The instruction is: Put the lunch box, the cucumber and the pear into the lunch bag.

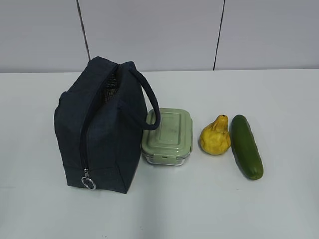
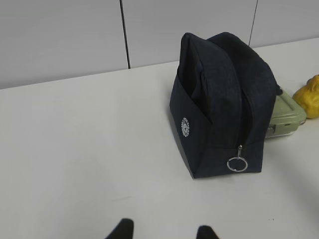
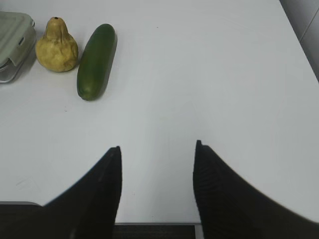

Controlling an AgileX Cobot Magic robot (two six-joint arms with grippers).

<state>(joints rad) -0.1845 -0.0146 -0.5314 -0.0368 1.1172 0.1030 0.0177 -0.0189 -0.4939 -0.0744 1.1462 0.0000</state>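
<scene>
The dark navy lunch bag (image 1: 99,129) stands on the white table, unzipped and open at the top, with its silver ring pull (image 1: 88,182) low at the front; it also shows in the left wrist view (image 2: 224,104). Right of it lie the lunch box with the sage-green lid (image 1: 168,135), the yellow pear (image 1: 216,137) and the dark green cucumber (image 1: 245,146). The right wrist view shows the cucumber (image 3: 96,60), pear (image 3: 56,46) and box edge (image 3: 15,45) far ahead to the left. My left gripper (image 2: 163,230) is open and empty, short of the bag. My right gripper (image 3: 157,149) is open and empty over bare table.
The white table (image 1: 279,199) stretches around the objects, with a grey panelled wall (image 1: 149,30) behind. The table's right edge (image 3: 299,35) shows in the right wrist view. Neither arm shows in the exterior view.
</scene>
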